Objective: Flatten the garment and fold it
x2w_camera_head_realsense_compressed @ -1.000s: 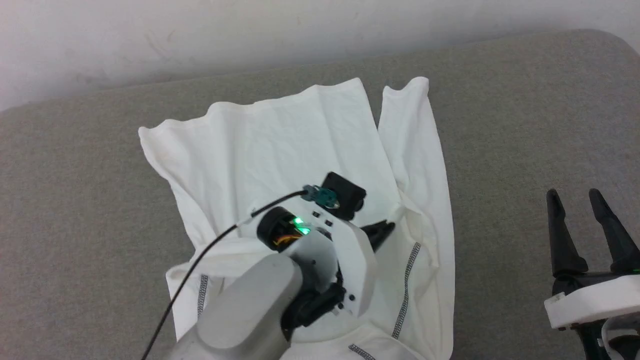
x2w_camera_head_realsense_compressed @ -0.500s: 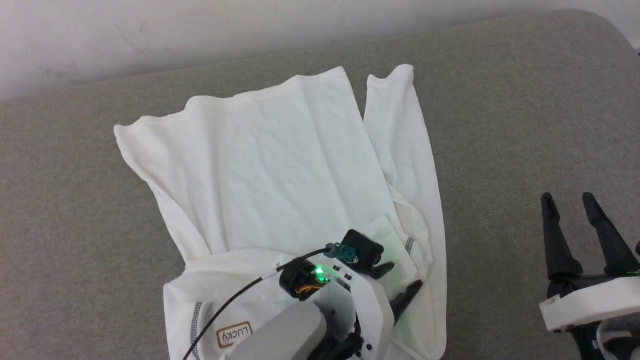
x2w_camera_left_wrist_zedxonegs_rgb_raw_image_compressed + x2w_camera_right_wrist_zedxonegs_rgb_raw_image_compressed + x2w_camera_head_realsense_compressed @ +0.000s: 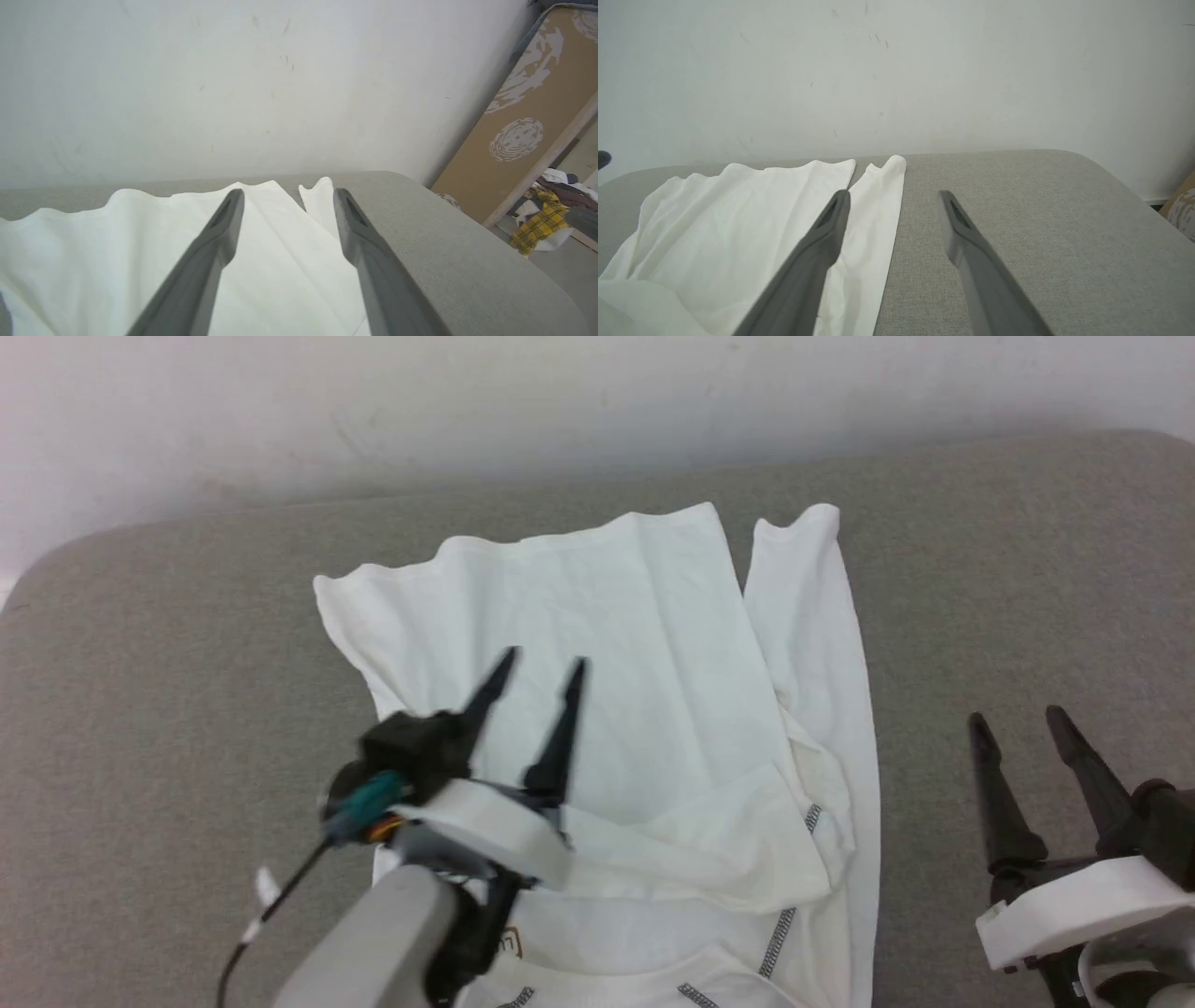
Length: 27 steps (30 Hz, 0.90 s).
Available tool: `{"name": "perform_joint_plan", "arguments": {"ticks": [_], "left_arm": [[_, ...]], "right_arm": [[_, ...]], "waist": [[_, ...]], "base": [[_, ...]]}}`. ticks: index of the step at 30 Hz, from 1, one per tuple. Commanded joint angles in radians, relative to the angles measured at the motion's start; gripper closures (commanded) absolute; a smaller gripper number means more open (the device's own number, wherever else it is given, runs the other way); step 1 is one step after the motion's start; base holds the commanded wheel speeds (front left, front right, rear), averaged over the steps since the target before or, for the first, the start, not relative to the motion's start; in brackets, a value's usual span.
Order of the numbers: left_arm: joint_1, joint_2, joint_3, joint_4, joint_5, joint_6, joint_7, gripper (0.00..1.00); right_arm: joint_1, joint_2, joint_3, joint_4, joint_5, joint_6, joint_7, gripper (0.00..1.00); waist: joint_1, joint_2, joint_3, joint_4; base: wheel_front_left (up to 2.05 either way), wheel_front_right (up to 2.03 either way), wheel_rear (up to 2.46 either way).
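1. Two grippers: the left gripper [image 3: 544, 660] hovers above the shirt [image 3: 635, 644], the right gripper [image 3: 1016, 716] above bare cushion [image 3: 187, 663]; both are spread wide and empty.
2. One white shirt lies mid-cushion, near edge folded over.
3. One pale wall [image 3: 560, 401] behind.

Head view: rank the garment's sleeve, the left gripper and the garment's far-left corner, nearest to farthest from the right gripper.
1. Sleeve, the strip on the right of the garment, closest to the right gripper.
2. Left gripper, above the garment's middle.
3. Far-left corner, at the garment's far edge.
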Motion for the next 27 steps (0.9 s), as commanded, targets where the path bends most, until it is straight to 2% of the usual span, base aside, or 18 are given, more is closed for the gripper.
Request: {"name": "perform_joint_plan", "arguments": {"ticks": [1, 6, 10, 12, 19, 23, 27], "left_arm": [[0.043, 0.028, 0.051, -0.007, -0.003, 0.03, -0.029, 0.0], [0.141, 0.088, 0.193, -0.036, -0.012, 0.096, -0.062, 0.0], [0.226, 0.151, 0.285, -0.065, 0.003, 0.127, -0.067, 0.0], [0.246, 0.164, 0.304, -0.074, 0.003, 0.131, -0.067, 0.0], [0.336, 0.21, 0.407, -0.146, 0.026, 0.117, -0.068, 0.0], [0.355, 0.202, 0.42, -0.177, 0.05, 0.086, -0.068, 0.0], [0.334, 0.179, 0.427, -0.201, 0.07, 0.064, -0.068, 0.0]], "right_arm": [[0.009, 0.002, 0.014, -0.004, -0.008, -0.001, -0.004, 0.0], [0.007, 0.002, 0.036, 0.012, -0.009, -0.001, -0.045, 0.0], [0.001, 0.002, 0.05, 0.041, 0.007, -0.001, -0.06, 0.0], [-0.004, 0.002, 0.049, 0.047, 0.011, -0.001, -0.062, 0.0], [-0.091, 0.002, 0.02, 0.162, 0.033, -0.001, -0.052, 0.0], [-0.213, -0.003, -0.035, 0.315, 0.066, -0.001, -0.016, 0.0], [-0.387, -0.048, -0.079, 0.492, 0.103, -0.001, 0.032, 0.0]], "waist": [[0.0001, 0.0, -0.03, 0.035], [0.0001, 0.0, -0.041, 0.056], [0.0001, 0.0, -0.037, 0.075], [0.0001, 0.0, -0.034, 0.08], [0.0001, 0.0, -0.002, 0.118], [0.0001, 0.0, 0.031, 0.136], [0.0001, 0.0, 0.089, 0.162]], "base": [[0.0, 0.0, 0.0], [0.0, 0.0, 0.0], [0.0, 0.0, 0.0], [0.0, 0.0, 0.0], [0.0, 0.0, 0.0], [0.0, 0.0, 0.0], [0.0, 0.0, 0.0]]}}
